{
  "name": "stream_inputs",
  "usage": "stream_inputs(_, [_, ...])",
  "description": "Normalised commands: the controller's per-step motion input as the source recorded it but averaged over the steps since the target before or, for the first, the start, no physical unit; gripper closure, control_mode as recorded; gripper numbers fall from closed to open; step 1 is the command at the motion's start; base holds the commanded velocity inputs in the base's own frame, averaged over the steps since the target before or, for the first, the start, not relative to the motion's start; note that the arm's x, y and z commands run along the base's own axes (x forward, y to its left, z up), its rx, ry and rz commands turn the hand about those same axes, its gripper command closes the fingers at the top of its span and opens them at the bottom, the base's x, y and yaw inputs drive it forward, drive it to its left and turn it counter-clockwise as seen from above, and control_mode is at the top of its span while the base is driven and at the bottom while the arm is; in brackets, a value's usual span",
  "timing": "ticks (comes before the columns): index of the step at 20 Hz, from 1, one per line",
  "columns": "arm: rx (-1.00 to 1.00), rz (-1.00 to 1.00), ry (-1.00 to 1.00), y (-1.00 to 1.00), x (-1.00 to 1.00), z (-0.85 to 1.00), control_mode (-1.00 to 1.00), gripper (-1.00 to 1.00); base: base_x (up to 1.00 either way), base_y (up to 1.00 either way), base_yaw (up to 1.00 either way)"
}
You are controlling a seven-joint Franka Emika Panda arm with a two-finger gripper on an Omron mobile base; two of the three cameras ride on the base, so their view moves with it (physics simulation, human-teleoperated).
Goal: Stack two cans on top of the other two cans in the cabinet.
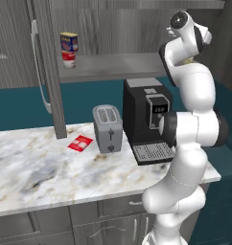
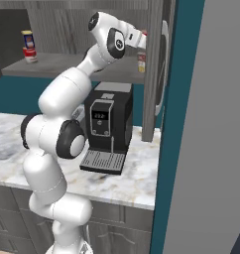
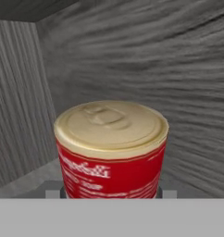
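Claw (image 2: pixel 143 40) deep in the cabinet (image 1: pixel 113 67) by its right wall — red can (image 3: pixel 111 150) close ahead — grip state unclear.

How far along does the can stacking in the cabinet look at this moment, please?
Done: the blue can stands on a red can at the shelf's left end. In hand: the gripper is beside another red can above the pale can. Left: confirming that second stack.

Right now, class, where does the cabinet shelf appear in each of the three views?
Left base view: the shelf spans the upper middle, above the coffee machine.
Right base view: upper left, behind the arm.
Hand view: grey strip at lower left, beside the red can.
Shared landmark: the blue can at the shelf's left end, in both base views.
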Motion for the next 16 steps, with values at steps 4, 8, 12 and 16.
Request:
stream_inputs(4, [0.00, 0.00, 0.00, 0.11, -0.01, 0.00, -1.00, 1.00, 0.00, 0.00, 0.00])
stream_inputs(8, [0.00, 0.00, 0.00, 0.10, -0.10, 0.00, -1.00, 1.00, 0.00, 0.00, 0.00])
stream_inputs(12, [0.00, -0.01, 0.00, 0.07, -0.23, 0.00, -1.00, 1.00, 0.00, 0.00, 0.00])
stream_inputs(16, [0.00, -0.03, 0.00, 0.03, -0.16, 0.00, -1.00, 1.00, 0.00, 0.00, 0.00])
